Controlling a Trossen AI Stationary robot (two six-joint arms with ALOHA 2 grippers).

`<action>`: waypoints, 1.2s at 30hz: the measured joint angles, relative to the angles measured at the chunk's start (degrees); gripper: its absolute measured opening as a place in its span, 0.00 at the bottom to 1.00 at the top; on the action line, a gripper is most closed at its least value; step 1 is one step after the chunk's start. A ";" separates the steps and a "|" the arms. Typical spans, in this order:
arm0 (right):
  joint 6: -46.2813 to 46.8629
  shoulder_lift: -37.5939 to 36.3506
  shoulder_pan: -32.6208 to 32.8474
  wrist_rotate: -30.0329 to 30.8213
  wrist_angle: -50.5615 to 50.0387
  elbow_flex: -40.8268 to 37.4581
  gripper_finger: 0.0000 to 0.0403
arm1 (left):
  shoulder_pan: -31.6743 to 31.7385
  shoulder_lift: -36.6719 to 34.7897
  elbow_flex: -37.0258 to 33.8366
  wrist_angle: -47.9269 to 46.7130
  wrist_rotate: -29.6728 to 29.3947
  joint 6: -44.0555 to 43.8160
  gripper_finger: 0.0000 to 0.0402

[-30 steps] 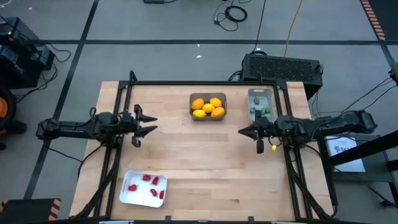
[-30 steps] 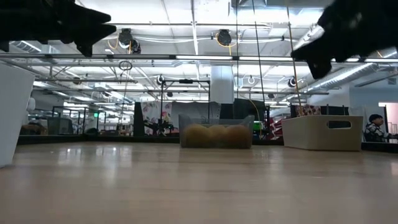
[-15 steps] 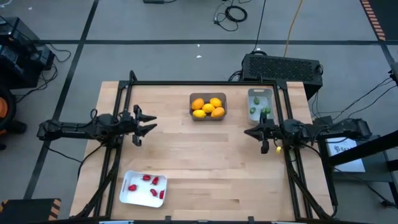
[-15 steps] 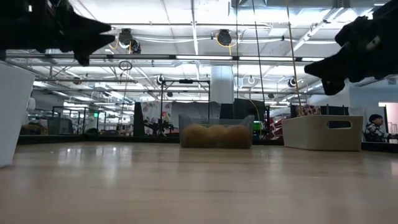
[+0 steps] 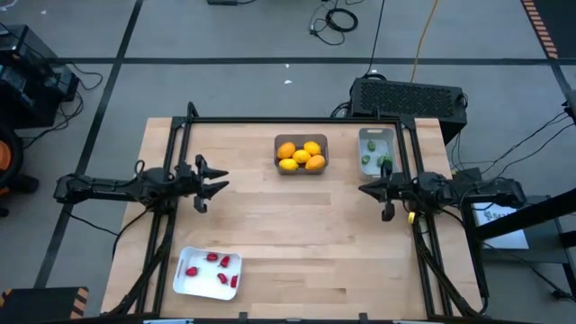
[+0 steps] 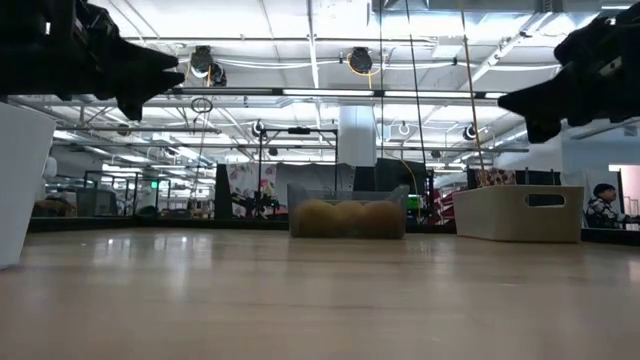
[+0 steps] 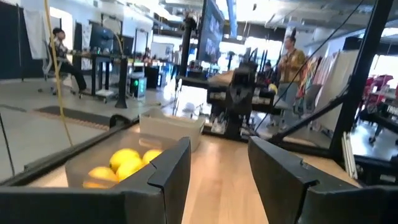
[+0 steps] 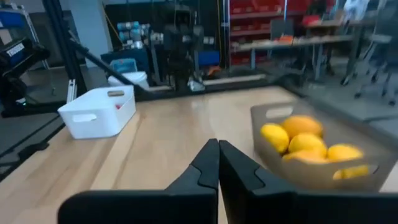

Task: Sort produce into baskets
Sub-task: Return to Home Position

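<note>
All produce [image 5: 301, 156] is seen binned; the released left hand [image 5: 209, 186], mid-left, and the clenched, empty right hand [image 5: 376, 191], mid-right, are held apart from the baskets [image 5: 301, 136].

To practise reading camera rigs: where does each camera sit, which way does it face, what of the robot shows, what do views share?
High view: above the wooden table, facing straight down; left arm, right arm show.
Low view: table-top height, facing level across; arm tips in upper corners.
Left wrist view: on that arm, facing across the table; open jaws show.
Right wrist view: on that arm, facing across the table; shut jaws show.
All four share the dark grey square bin of yellow and orange fruits.
</note>
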 joint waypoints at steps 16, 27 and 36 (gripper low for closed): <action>-3.23 -3.80 0.03 -7.59 -1.56 0.05 0.00 | 0.00 0.00 -0.05 -6.17 1.25 -1.80 0.42; -4.65 -3.03 0.03 -7.54 -1.56 0.05 0.00 | 0.00 0.07 -0.07 -10.59 0.09 -4.51 0.42; -4.50 -3.05 0.03 -7.50 -1.43 0.05 0.00 | 0.00 0.07 -0.09 -10.74 0.05 -4.47 0.42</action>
